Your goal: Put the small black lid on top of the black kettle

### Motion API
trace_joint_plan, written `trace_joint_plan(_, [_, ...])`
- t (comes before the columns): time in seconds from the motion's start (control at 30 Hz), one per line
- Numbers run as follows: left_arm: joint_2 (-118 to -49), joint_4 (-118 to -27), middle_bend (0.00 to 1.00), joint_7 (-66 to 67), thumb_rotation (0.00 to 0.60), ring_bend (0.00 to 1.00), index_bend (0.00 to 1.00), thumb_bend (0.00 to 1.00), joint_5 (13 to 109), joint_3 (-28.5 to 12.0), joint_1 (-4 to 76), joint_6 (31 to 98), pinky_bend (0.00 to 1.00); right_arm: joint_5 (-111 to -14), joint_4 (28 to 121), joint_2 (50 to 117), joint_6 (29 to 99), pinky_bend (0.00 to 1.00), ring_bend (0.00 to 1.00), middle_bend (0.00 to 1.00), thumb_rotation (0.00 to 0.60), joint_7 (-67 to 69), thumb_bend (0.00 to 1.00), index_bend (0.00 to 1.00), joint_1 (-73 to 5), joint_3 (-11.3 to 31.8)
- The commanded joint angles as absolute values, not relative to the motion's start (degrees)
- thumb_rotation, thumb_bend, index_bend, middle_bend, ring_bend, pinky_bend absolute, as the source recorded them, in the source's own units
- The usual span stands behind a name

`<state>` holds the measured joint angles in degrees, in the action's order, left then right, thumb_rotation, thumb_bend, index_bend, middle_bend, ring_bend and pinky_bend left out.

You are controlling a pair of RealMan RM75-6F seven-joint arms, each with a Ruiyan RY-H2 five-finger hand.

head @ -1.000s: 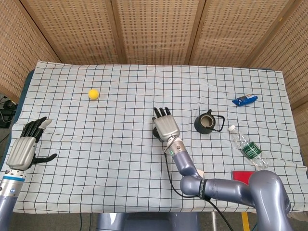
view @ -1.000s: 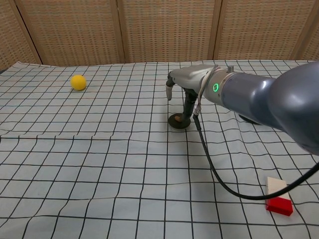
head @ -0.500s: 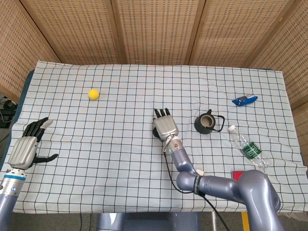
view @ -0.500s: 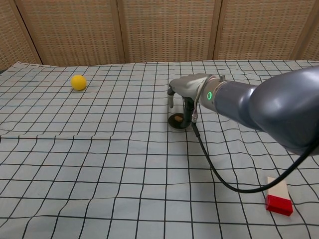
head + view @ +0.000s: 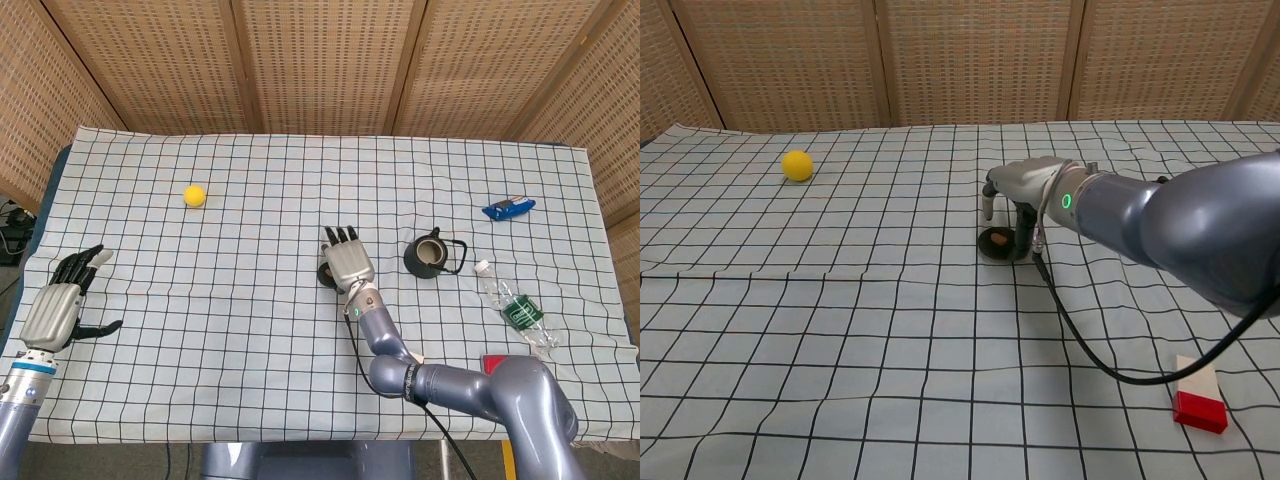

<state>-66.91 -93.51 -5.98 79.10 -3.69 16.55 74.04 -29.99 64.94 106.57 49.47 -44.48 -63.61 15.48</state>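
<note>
Since a second ago the right hand (image 5: pixel 348 264) has sunk lower over the small black lid (image 5: pixel 996 243) and shifted slightly to the right; in the chest view its palm now sits closer to the cloth, and the dark thumb reaches down at the lid's right edge. The index finger hangs above the lid's far left side, apart from it. The lid lies flat on the counter's checked cloth (image 5: pixel 250 300), with a small brown knob showing on top, and the hand does not grip it: thumb and fingers stand apart on either side. Whether the thumb actually touches the lid's rim cannot be told. In the head view the lid is mostly hidden under the hand, with only a dark crescent showing at its left edge.

To the right of that hand, near but clearly apart, stands the black kettle (image 5: pixel 432 254), upright and with its mouth uncovered. Further right lies a clear plastic bottle (image 5: pixel 510 305) on its side, and above it a blue object (image 5: pixel 508 208). A red and white block (image 5: pixel 1198 397) rests near the front right edge.

The left hand (image 5: pixel 58 305) hovers at the counter's left edge, fingers spread and holding nothing. A yellow ball (image 5: pixel 194 195) sits well apart, toward the far left of the cloth.
</note>
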Motion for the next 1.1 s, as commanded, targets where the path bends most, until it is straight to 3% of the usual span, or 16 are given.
trace_joint_plan(0.03, [-66.9, -93.5, 0.0, -6.0, 0.6, 0.0, 0.0, 0.01, 78.9, -3.9, 16.5, 73.8, 0.0, -30.7, 64.5, 106.9, 49.3, 0.0, 0.0, 0.06, 0.6, -43.9, 0.38, 0.36, -63.5, 15.3])
trace_joint_plan(1.1, [-66.3, -93.9, 0.0, -6.7, 0.6, 0.0, 0.01, 0.01, 79.4, -4.3, 16.2, 72.9, 0.0, -30.8, 63.7, 108.5, 50.6, 0.0, 0.0, 0.09, 0.6, -45.6, 0.42, 0.42, -63.2, 15.2])
